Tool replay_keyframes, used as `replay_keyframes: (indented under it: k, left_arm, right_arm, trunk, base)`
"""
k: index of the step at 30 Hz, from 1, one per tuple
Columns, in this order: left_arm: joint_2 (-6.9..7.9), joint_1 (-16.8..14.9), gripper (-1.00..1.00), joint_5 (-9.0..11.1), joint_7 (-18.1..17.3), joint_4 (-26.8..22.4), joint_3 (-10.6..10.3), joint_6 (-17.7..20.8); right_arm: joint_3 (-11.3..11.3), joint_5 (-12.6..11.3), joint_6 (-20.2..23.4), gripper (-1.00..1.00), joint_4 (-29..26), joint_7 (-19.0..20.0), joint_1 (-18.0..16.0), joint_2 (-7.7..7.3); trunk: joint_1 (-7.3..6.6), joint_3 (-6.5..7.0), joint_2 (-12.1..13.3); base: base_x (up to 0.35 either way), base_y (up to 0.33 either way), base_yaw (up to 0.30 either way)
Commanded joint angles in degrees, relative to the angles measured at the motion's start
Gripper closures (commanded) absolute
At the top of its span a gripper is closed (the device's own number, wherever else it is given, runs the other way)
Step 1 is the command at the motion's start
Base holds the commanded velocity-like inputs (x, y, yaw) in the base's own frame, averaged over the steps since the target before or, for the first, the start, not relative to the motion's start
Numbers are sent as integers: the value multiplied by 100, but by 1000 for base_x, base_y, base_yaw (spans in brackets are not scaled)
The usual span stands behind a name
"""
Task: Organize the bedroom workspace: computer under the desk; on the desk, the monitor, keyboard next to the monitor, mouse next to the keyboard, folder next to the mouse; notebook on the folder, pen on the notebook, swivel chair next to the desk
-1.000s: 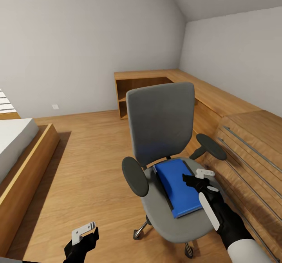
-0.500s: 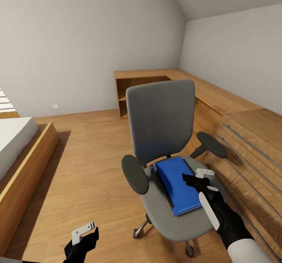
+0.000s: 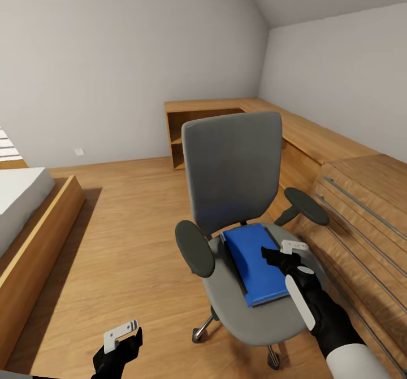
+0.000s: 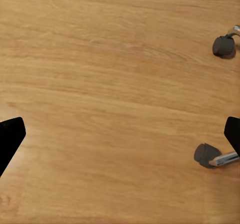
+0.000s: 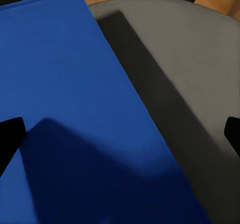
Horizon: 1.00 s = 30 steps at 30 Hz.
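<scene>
Looking down from the head camera, the bedroom's light wood floor (image 3: 124, 226) takes up most of the scene, with a bed (image 3: 22, 209) off to the left and a light-wood dresser with long bar handles (image 3: 362, 221) on the right, plus a low wooden shelf unit (image 3: 215, 113) in the far corner under the sloped ceiling. Next biggest is the swivel chair (image 3: 232, 164), grey back and seat, black armrests, silver base on castors, parked just beside the dresser. Flat on its seat lies the folder (image 3: 251, 257), bright blue and plain; no label or writing can be read on it anywhere. The right gripper (image 3: 285, 255) hangs right over the folder's right edge, and in the right wrist view the blue cover (image 5: 75, 108) sits directly between the two spread dark fingertips (image 5: 10, 134), with the grey seat next to it, so the jaws are wide apart and holding nothing. The left gripper (image 3: 121, 336) is low and well apart from the chair, over bare floor; in its wrist view its fingertips (image 4: 10, 136) are also spread wide with nothing between them, and two chair castors (image 4: 205, 154) show nearby.
</scene>
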Motion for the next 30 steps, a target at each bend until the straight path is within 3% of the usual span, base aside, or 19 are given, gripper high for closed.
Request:
replay_keyframes:
  k: [1, 13, 22, 30]
  left_arm:
    - [0, -10, -100, -5, 24, -9, -16, -6]
    - [1, -10, -100, 23, 16, 152, -21, -14]
    - [0, -10, -100, 24, 25, 189, -27, -12]
    - [0, -10, -100, 21, 24, 193, -28, -14]
  right_arm:
    - [26, -90, 18, -100, 189, -51, -1, -3]
    - [26, -87, 16, -100, 193, -51, -1, 9]
    - [26, -82, 18, -100, 194, -51, -1, 7]
    - [26, -79, 17, -100, 194, -51, -1, 10]
  trunk:
    - [1, -6, -3]
    - [1, -6, -3]
    - [1, -6, -3]
    - [1, -6, -3]
  base:
    - [0, 0, 0]
    - [-5, 0, 0]
    - [-190, 0, 0]
    - [-39, 0, 0]
